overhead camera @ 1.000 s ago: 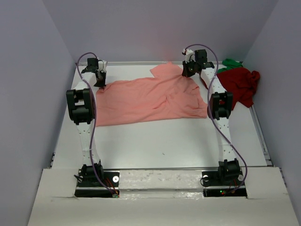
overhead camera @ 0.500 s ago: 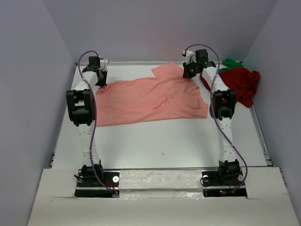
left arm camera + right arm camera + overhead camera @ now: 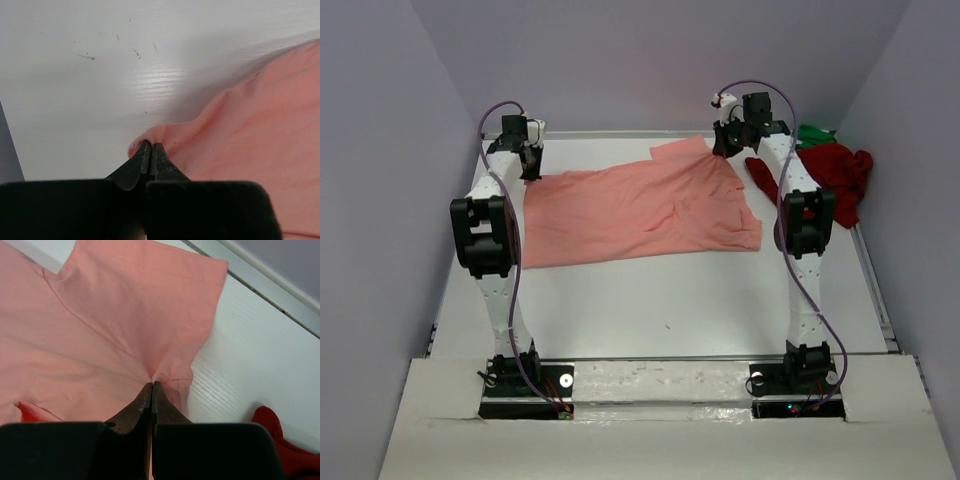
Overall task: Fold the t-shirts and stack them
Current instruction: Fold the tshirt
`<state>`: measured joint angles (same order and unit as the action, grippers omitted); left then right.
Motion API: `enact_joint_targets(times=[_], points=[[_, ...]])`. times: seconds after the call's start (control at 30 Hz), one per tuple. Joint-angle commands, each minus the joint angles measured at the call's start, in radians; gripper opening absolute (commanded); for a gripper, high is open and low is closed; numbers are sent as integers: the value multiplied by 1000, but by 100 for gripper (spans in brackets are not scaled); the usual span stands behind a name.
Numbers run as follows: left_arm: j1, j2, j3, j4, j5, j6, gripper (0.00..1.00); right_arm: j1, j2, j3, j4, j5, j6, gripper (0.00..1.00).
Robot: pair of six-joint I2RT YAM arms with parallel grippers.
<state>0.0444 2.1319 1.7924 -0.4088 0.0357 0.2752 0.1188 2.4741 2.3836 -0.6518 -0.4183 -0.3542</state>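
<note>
A salmon-pink t-shirt [image 3: 630, 212] lies spread across the far half of the table. My left gripper [image 3: 531, 172] is shut on its far-left edge, and in the left wrist view the cloth [image 3: 250, 130] bunches at the black fingertips [image 3: 145, 150]. At the far right my right gripper [image 3: 724, 150] is shut on the shirt by its sleeve [image 3: 150, 295], the fabric puckering at the tips [image 3: 151, 386]. A dark red t-shirt [image 3: 828, 180] lies crumpled at the table's far right, with a bright green one [image 3: 814, 132] showing behind it.
The white table [image 3: 660, 300] has a raised metal rim along its far edge [image 3: 260, 285] and right edge [image 3: 875, 280]. Purple-grey walls close in on three sides. A corner of the dark red shirt [image 3: 285, 445] lies just right of my right gripper.
Both grippers have risen a little, lifting the pink shirt's far edge with them. The shirt lies flatter and more stretched out.
</note>
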Motion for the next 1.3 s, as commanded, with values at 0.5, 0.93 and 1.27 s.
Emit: enact_joint_targets(times=[0.5,0.93,1.27], points=[[-5,-133,-71,-28,-40,45,0,-5,-208,-205,-22,55,-83,0],[-1,-225,-168,-1,-65,82,0,-5,-247,-225,-69,87,-100,0],[5,-276,-220,8,-91,101,0,-5,-288,-259,-108,99,-124,0]])
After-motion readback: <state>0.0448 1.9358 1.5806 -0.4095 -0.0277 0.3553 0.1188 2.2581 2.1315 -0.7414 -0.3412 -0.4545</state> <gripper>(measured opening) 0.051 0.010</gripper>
